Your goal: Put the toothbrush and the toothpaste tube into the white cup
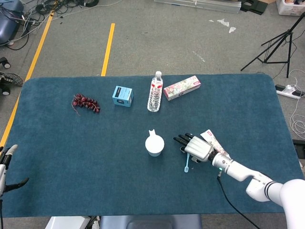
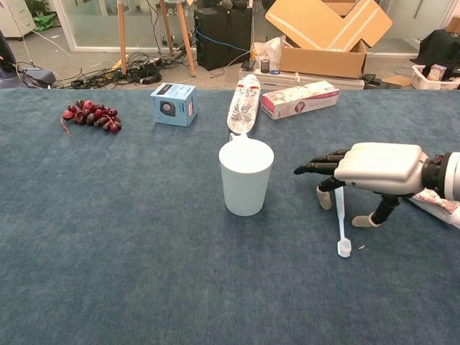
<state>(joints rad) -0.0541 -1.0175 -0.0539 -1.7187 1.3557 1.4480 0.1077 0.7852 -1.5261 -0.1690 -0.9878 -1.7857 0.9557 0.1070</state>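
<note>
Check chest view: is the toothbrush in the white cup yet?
No, the toothbrush lies on the table under the right hand, apart from the white cup.

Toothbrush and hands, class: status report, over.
Right hand over toothbrush, fingers spread, no grip visible. Left hand idle at table edge. Toothpaste tube flat behind right hand. White cup upright; path unobstructed.

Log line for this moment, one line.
right hand over toothbrush, no grip seen | toothpaste tube on table | white cup empty | left hand idle
</note>
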